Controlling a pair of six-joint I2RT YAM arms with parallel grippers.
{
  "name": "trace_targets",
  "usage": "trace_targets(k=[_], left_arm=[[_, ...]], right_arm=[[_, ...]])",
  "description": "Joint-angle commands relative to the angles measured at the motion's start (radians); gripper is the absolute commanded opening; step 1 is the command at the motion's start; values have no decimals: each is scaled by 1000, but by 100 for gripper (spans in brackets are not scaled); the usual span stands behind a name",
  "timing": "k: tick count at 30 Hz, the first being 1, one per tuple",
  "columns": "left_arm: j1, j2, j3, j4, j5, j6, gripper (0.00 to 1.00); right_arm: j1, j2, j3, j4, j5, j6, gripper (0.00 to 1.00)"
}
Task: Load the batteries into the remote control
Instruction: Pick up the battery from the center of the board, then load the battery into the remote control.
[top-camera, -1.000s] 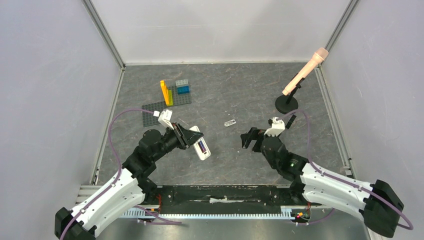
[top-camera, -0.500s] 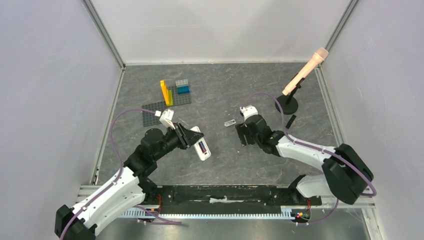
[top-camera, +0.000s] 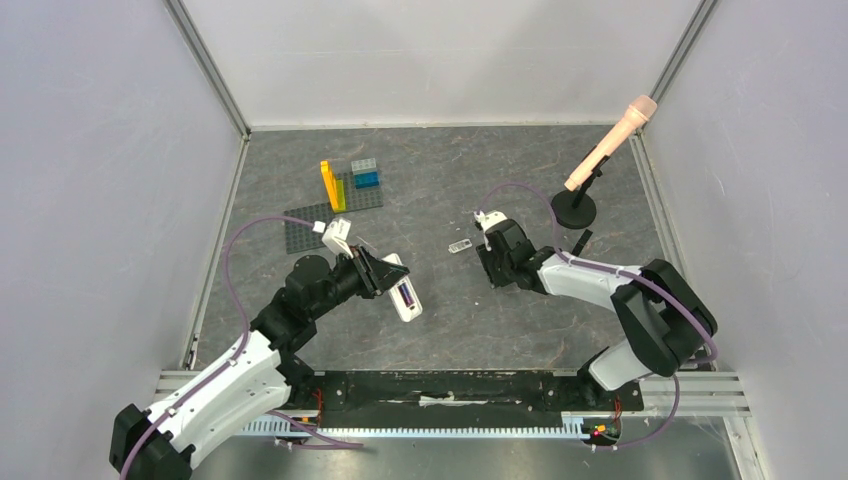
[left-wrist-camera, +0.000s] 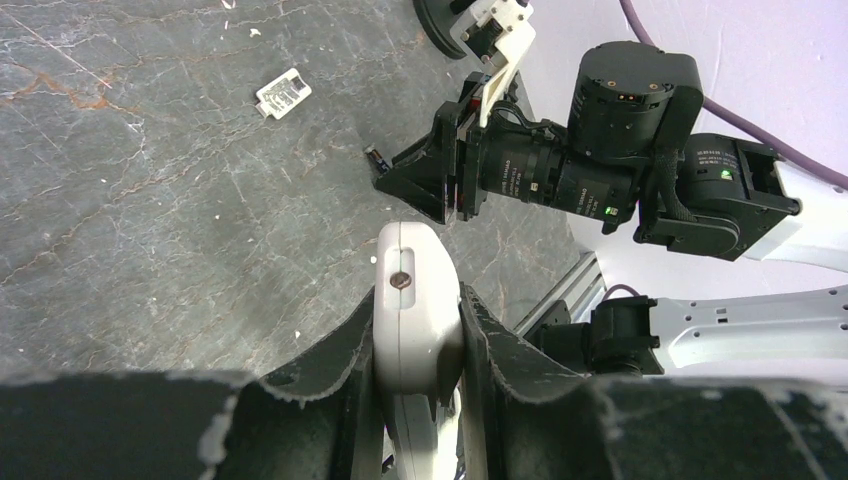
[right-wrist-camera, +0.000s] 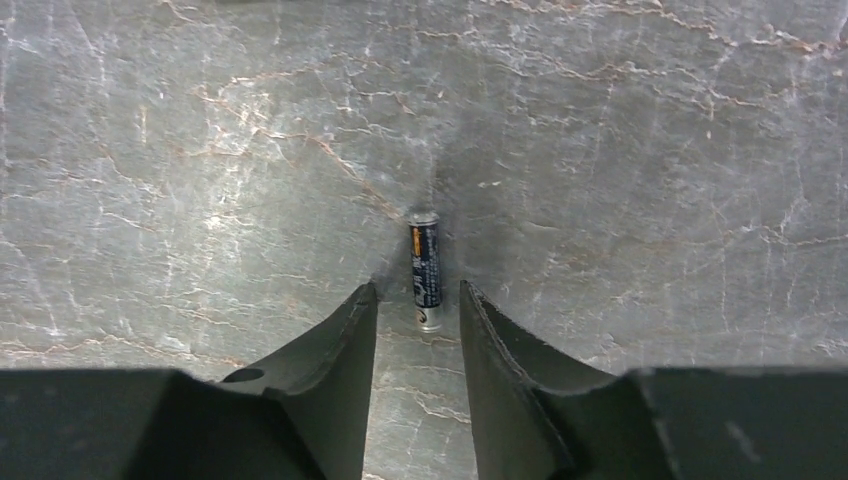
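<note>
While the left fingers (left-wrist-camera: 340, 370) are staying clamped on the white remote (left-wrist-camera: 415, 300), holding it much where it was a second ago, the right arm (top-camera: 590, 280) is now stretching forward and left across the bench (right-wrist-camera: 150, 150), having swung in from the near right corner. Its fingers are standing closer together than before. The battery (right-wrist-camera: 425, 272) is lying flat on the grey marbled bench near its middle, a slim dark cell with an orange mark by its far end and bare silver caps at both ends. It is pointing straight away from the right wrist camera, its near end sitting in the gap between the right fingers (right-wrist-camera: 330, 380) and the rest sticking out beyond their tips. Those fingers are flanking it slightly parted, a sliver of bench showing on either side, so they are not gripping it.
</note>
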Motion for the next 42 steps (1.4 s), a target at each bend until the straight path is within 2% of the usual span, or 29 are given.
trace_targets(k=[1, 3, 6, 9, 14, 19, 25, 28, 35, 42], left_arm=[[7, 10, 26, 59, 19, 12, 2], [7, 10, 26, 60, 22, 12, 2], [7, 5, 22, 60, 22, 10, 2], [7, 1, 18, 60, 21, 8, 2], [7, -3, 17, 60, 21, 8, 2], [8, -8, 19, 56, 15, 14, 2], [8, -3, -9, 136, 43, -18, 2], [8, 12, -38, 216, 86, -37, 2], [8, 70, -104, 557, 261, -106, 2], [7, 128, -134, 751, 348, -119, 2]], right_arm=[[-12, 37, 35, -5, -17, -16, 33], [-15, 39, 35, -4, -23, -20, 26], [-20, 33, 32, -1, -57, -18, 8], [-21, 8, 23, 13, -102, -20, 0], [-21, -100, -18, 82, -250, -57, 0], [-11, -300, -108, 269, -642, -87, 0], [8, -526, -205, 481, -941, -56, 0], [17, -592, -241, 549, -994, -33, 0], [101, -631, -204, 451, -987, -83, 0], [202, -657, -174, 411, -991, -98, 0]])
